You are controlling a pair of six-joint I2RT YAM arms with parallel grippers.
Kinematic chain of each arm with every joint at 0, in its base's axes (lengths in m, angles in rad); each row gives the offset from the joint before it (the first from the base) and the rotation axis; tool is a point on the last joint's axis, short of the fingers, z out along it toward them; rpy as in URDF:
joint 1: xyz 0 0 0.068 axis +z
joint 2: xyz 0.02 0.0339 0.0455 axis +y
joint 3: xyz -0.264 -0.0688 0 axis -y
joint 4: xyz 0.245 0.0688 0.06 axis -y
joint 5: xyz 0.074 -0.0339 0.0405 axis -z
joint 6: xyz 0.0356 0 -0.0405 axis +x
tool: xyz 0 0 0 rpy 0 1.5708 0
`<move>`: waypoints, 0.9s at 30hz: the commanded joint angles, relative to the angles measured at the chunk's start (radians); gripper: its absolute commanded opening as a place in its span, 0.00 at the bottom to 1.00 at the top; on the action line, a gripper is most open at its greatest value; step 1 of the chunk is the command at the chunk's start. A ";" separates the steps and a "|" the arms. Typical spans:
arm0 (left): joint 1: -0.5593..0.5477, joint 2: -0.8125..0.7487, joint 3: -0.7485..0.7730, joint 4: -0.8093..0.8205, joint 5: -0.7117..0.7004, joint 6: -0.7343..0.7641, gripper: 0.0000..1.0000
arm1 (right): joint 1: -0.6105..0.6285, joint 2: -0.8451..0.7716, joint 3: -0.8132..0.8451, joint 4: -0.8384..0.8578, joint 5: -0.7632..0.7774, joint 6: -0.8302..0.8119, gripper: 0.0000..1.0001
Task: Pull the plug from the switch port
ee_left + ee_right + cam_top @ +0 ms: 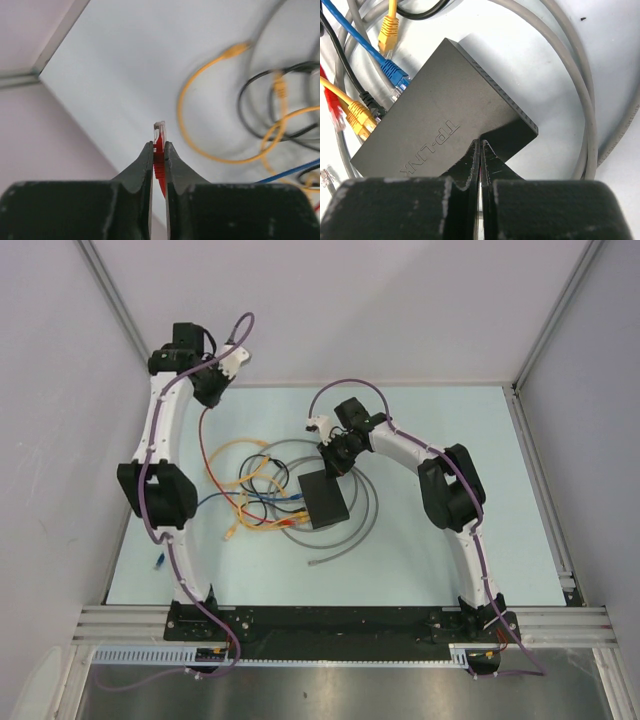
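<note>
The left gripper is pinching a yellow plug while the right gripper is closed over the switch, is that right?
Not quite. The plug pinched in the left gripper is red, not yellow, as the left wrist view shows. The right gripper is indeed closed over the switch.

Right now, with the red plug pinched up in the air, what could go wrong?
1. The left gripper pinches the red plug with just its fingertips, so it could slip out.
2. The red cable runs back into the tangle of cables beside the switch. Lifting further might drag them along.
3. The right gripper, shut, sits near one corner of the switch, so a tug might swivel the box.
</note>
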 commanded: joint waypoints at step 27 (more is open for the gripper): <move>-0.085 -0.031 -0.231 0.298 0.364 -0.384 0.66 | -0.002 0.106 -0.059 -0.117 0.155 -0.022 0.00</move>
